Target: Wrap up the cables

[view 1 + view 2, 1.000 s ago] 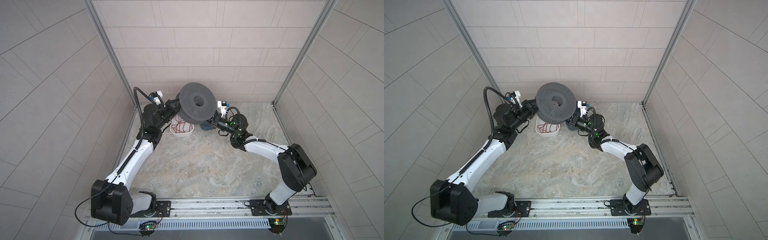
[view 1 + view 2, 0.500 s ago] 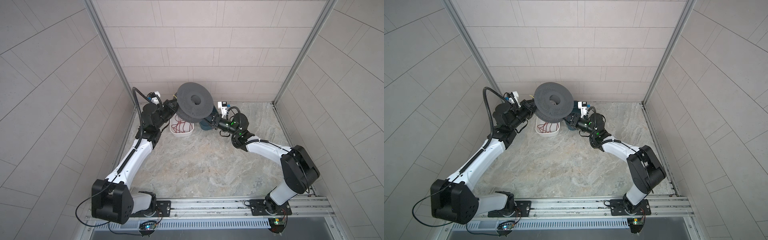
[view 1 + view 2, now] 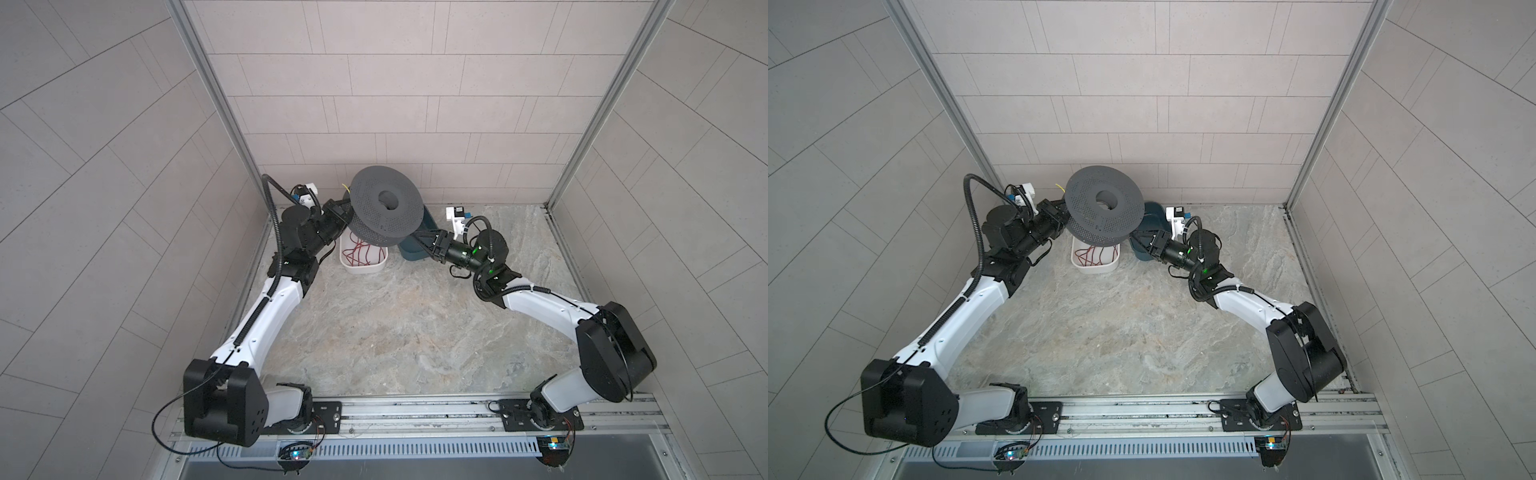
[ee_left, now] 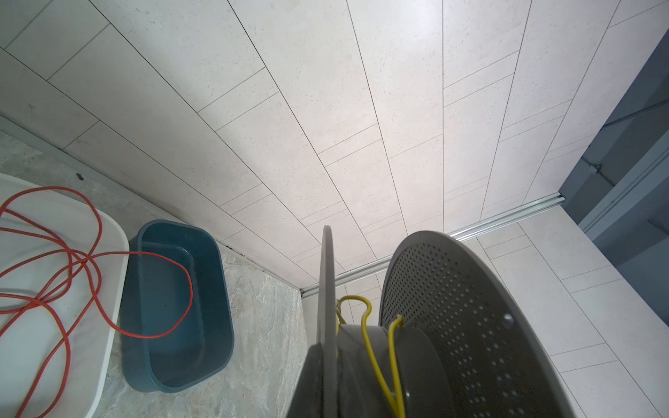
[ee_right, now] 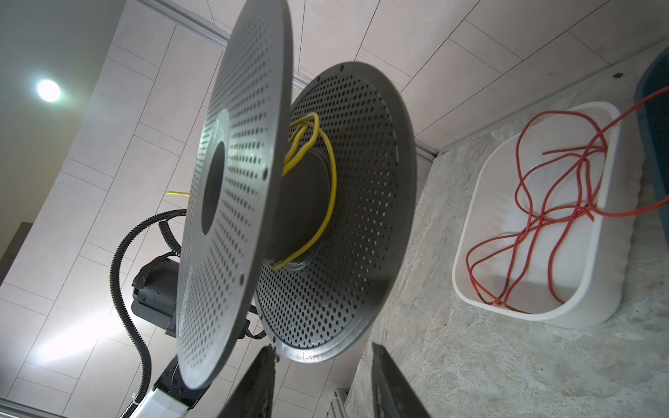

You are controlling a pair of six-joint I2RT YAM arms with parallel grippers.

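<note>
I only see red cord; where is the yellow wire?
Seen from the right wrist, the yellow wire loops round the hub of the dark grey spool, raised near the white tray at the back, left of centre.

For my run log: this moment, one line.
left gripper shut on spool | right gripper open | yellow cable on spool
</note>
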